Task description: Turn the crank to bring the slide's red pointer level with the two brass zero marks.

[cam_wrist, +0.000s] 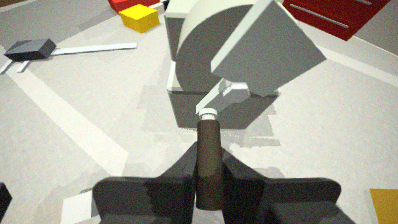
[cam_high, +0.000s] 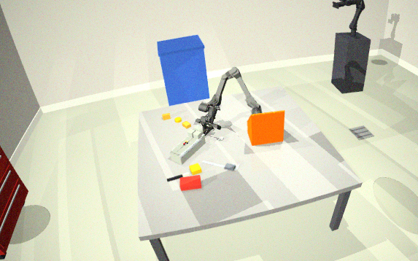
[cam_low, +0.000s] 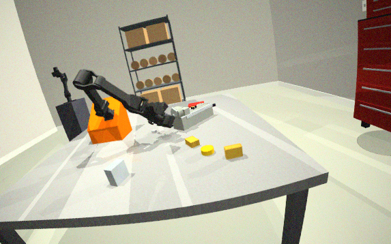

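Gripping: the gripper point(cam_wrist: 209, 192) is clamped on the dark brown crank handle point(cam_wrist: 208, 155), which stands between its fingers in the wrist view.
Crank: a pale arm point(cam_wrist: 222, 96) joins the handle's far end to a round grey disc point(cam_wrist: 200, 55) on the end of the machine.
Machine: the long pale grey slide machine point(cam_high: 186, 147) lies on the table point(cam_high: 268, 182), its far end under the gripper point(cam_high: 207, 128).
Pointer: a small red pointer point(cam_high: 185, 143) shows on the slide, about midway along; the brass marks are too small to tell.
Arm: the dark arm point(cam_low: 114, 92) reaches from beside the orange box point(cam_low: 109, 124) to the machine's end.
Near the machine: three yellow blocks point(cam_high: 176, 119) to its far left; a yellow cube point(cam_high: 195, 168) and a red block point(cam_high: 190, 182) lie on its near side.
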You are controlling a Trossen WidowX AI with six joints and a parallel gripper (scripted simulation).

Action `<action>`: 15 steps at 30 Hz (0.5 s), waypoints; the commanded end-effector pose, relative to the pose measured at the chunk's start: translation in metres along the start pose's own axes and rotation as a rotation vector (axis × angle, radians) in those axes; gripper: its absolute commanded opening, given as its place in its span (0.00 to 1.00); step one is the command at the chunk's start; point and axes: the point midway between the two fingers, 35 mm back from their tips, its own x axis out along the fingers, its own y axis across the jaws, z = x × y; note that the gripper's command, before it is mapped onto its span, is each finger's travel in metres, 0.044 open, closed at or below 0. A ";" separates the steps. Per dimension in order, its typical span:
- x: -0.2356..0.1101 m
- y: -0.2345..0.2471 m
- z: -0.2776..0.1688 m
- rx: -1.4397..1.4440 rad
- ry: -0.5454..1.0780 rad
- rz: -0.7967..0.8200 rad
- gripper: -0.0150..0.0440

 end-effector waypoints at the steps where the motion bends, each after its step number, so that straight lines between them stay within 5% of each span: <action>1: -0.001 0.001 0.001 0.005 -0.002 0.004 0.25; 15: 0.000 0.000 0.000 0.000 0.000 0.000 0.25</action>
